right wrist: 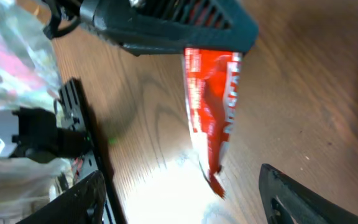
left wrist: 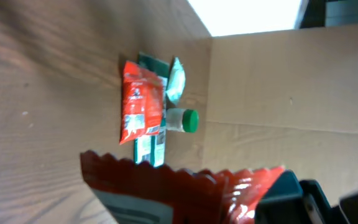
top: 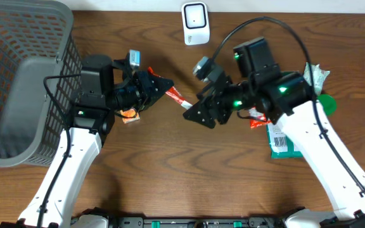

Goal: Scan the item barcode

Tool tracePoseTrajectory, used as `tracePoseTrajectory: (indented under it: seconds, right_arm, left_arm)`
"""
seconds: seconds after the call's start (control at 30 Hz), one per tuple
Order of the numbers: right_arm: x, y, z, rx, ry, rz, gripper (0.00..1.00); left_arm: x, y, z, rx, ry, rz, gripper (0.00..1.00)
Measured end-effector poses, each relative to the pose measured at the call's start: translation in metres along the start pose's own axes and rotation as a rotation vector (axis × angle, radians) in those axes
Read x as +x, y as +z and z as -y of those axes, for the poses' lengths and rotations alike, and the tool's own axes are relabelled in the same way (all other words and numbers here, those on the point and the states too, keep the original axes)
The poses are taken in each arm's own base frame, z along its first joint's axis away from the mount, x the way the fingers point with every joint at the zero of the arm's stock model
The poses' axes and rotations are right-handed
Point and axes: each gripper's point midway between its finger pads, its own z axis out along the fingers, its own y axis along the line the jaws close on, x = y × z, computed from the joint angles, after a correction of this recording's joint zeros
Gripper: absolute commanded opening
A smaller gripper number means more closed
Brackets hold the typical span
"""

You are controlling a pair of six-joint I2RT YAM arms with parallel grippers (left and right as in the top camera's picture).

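Left gripper (top: 161, 87): clamped on red packet (top: 177, 97), frame centre.
Right gripper (top: 194, 114): spread wide, just beside packet.
Scanner (top: 196, 23): top centre.

From overhead, looks straight down on the table (top: 189, 183) from well above; takes in the whole width, from basket (top: 18, 76) at left to pile (top: 284, 136) at right, with scanner (top: 195, 23) at the far edge. From the left wrist, looks rightward across the table, tilted, very close over the packet (left wrist: 166, 186), out to the pile and a cardboard wall (left wrist: 291, 81). From the right wrist, looks leftward, well above the table, past the right claw (right wrist: 182, 177), at the same packet under the left claw (right wrist: 210, 43). Shares: packet in all three; pile in overhead and left wrist.
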Motion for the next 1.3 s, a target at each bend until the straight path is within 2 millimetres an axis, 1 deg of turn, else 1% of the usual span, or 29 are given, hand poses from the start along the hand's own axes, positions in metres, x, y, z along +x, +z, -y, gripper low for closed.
tracePoseTrajectory:
  seconds: [0.07,0.13,0.2,0.27,0.3,0.33,0.4,0.53,0.6,0.67,0.73,0.77,0.8,0.87,0.9,0.93,0.97,1.0,1.03,1.07,1.13,1.2,1.3]
  right_arm:
    - [0.005,0.009,-0.001,0.007,-0.017,-0.034,0.72]
    - [0.01,0.015,0.002,0.022,-0.03,-0.062,0.7]
    - [0.015,0.02,0.004,0.036,-0.045,-0.089,0.61]
    - [0.018,0.025,0.005,0.038,-0.055,-0.108,0.46]
    - [0.02,0.028,0.006,0.038,-0.063,-0.119,0.42]
    - [0.022,0.031,0.006,0.038,-0.07,-0.13,0.4]
    - [0.023,0.035,0.008,0.038,-0.074,-0.138,0.4]
    - [0.018,0.037,0.013,0.051,-0.096,-0.12,0.41]
    - [0.015,0.037,0.014,0.055,-0.104,-0.109,0.49]
    - [0.014,0.037,0.014,0.057,-0.111,-0.107,0.49]
    - [0.013,0.038,0.014,0.058,-0.113,-0.104,0.47]
    - [0.013,0.038,0.015,0.058,-0.113,-0.104,0.42]
    - [0.013,0.038,0.015,0.058,-0.114,-0.104,0.31]
    - [0.013,0.038,0.015,0.059,-0.124,-0.102,0.01]
    - [0.013,0.038,0.014,0.056,-0.119,-0.103,0.01]
    - [0.013,0.038,0.014,0.054,-0.123,-0.103,0.01]
    - [0.013,0.038,0.013,0.049,-0.123,-0.102,0.01]
    - [0.013,0.038,0.012,0.045,-0.122,-0.101,0.01]
    - [0.013,0.038,0.011,0.036,-0.121,-0.099,0.01]
    - [0.012,0.038,0.009,0.024,-0.12,-0.096,0.01]
    - [0.01,0.038,0.003,-0.012,-0.115,-0.084,0.01]
    - [0.008,0.038,-0.003,-0.047,-0.09,-0.07,0.01]
    - [0.004,0.033,-0.006,-0.094,-0.015,-0.045,0.01]
  left_arm:
    - [0.002,0.0,-0.003,-0.012,-0.019,-0.005,0.07]
    - [0.003,0.0,-0.004,-0.014,-0.027,-0.009,0.07]
    - [0.004,0.0,-0.003,-0.01,-0.03,-0.015,0.07]
    - [0.005,0.0,-0.003,-0.006,-0.032,-0.023,0.07]
    - [0.006,0.0,-0.002,-0.005,-0.032,-0.026,0.07]
    - [0.006,0.0,-0.002,-0.003,-0.033,-0.029,0.07]
    - [0.007,0.0,-0.003,-0.006,-0.039,-0.034,0.08]
    - [0.012,0.0,-0.01,-0.03,-0.074,-0.051,0.07]
    - [0.014,0.0,-0.011,-0.034,-0.078,-0.056,0.07]
    - [0.017,0.001,-0.011,-0.038,-0.08,-0.065,0.07]
    - [0.02,0.003,-0.01,-0.038,-0.075,-0.076,0.07]
    - [0.022,0.004,-0.009,-0.038,-0.073,-0.082,0.07]
    - [0.024,0.005,-0.009,-0.037,-0.072,-0.085,0.07]
    - [0.026,0.006,-0.008,-0.038,-0.069,-0.092,0.07]
    - [0.026,0.007,-0.008,-0.038,-0.069,-0.092,0.07]
    - [0.026,0.007,-0.008,-0.038,-0.069,-0.092,0.1]
    - [0.026,0.007,-0.008,-0.038,-0.069,-0.092,0.21]
    - [0.026,0.007,-0.008,-0.038,-0.067,-0.092,0.36]
    - [0.025,0.007,-0.008,-0.036,-0.06,-0.09,0.48]
    - [0.025,0.007,-0.008,-0.035,-0.047,-0.087,0.57]
    - [0.021,0.007,-0.004,-0.024,-0.022,-0.071,0.69]
    - [0.015,0.008,0.002,-0.004,0.031,-0.048,0.74]
    - [0.002,0.007,0.02,0.059,0.133,0.002,0.76]
